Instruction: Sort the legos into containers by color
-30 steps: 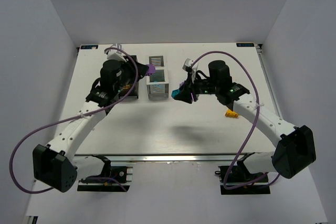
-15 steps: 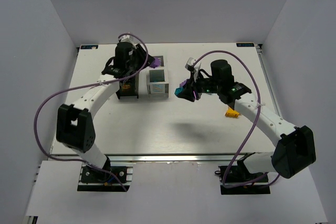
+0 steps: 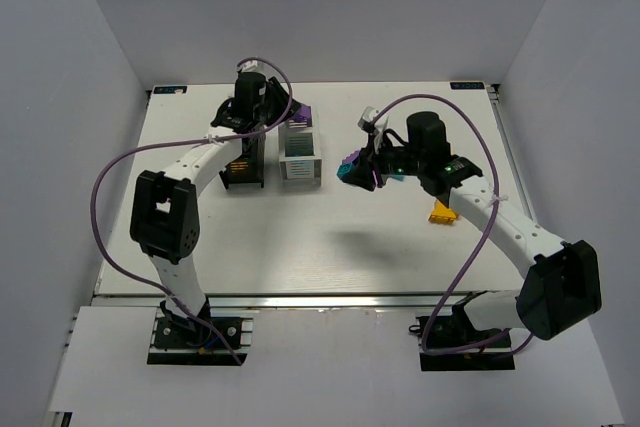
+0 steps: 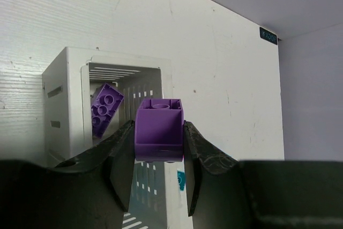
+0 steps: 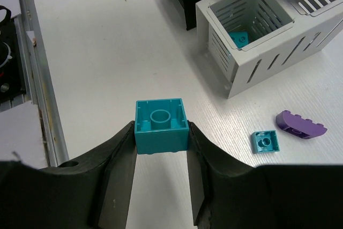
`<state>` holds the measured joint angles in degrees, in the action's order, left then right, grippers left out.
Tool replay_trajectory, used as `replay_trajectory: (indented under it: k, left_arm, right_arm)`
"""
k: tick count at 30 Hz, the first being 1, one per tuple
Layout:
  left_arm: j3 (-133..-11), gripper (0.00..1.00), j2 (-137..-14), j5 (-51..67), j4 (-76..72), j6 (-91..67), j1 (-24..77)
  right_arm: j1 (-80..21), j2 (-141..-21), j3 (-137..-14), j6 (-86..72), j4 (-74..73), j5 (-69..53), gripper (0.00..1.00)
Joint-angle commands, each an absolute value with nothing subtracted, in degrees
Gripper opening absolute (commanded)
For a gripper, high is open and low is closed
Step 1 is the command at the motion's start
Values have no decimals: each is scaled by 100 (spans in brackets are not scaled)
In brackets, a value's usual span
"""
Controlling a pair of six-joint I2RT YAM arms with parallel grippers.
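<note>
Hovering by the white slatted plastic container point(image 4: 64, 79) near the table's point(image 3: 300, 237) far edge, the small purple plastic brick point(image 4: 158, 130) has just swung in, clamped between the left fingers point(image 4: 120, 159). The right fingers point(image 5: 115, 175) stay clamped on a square teal brick point(image 5: 161, 124), so both drops look close.

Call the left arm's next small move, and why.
Probably open the left gripper so the held purple lego drops into the white container's open compartment. That compartment already holds a second purple lego, and the held one is already over the opening.
</note>
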<state>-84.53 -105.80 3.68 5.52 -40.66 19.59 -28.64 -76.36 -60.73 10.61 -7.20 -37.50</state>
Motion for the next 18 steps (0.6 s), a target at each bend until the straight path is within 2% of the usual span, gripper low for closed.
replay_trajectory:
  k: [1,3,6,7,9,10,11,14,18]
  left_arm:
    - [-8736,0,-10617,185,509,-3999,1942]
    - [-8745,0,-10678,167,554,-3964,1942]
    - [-8798,12,-10758,114,641,-3938,1942]
    - [-8815,24,-10784,88,668,-3938,1942]
    - [-8842,40,-10793,79,729,-3937,1942]
    - [-8842,59,-10776,-104,729,-3946,1942]
    - [-8850,64,-10758,-123,738,-3938,1942]
    - [-8859,75,-10653,-167,712,-3937,1942]
    - [-8860,78,-10346,-185,677,-3964,1942]
  right_arm:
    - [-2813,-7567,-6100,1107,-624,-3841,0]
    - [-2813,-7611,-6135,1099,-633,-3858,0]
    - [-2804,-7681,-6205,1099,-615,-3876,0]
    - [-2812,-7699,-6231,1107,-615,-3876,0]
    - [-2804,-7743,-6293,1116,-633,-3876,0]
    - [-2812,-7761,-6310,1134,-642,-3876,0]
    - [-2804,-7769,-6319,1151,-650,-3876,0]
    - [-2804,-7822,-6372,1186,-694,-3876,0]
    - [-2804,-7927,-6460,1335,-765,-3850,0]
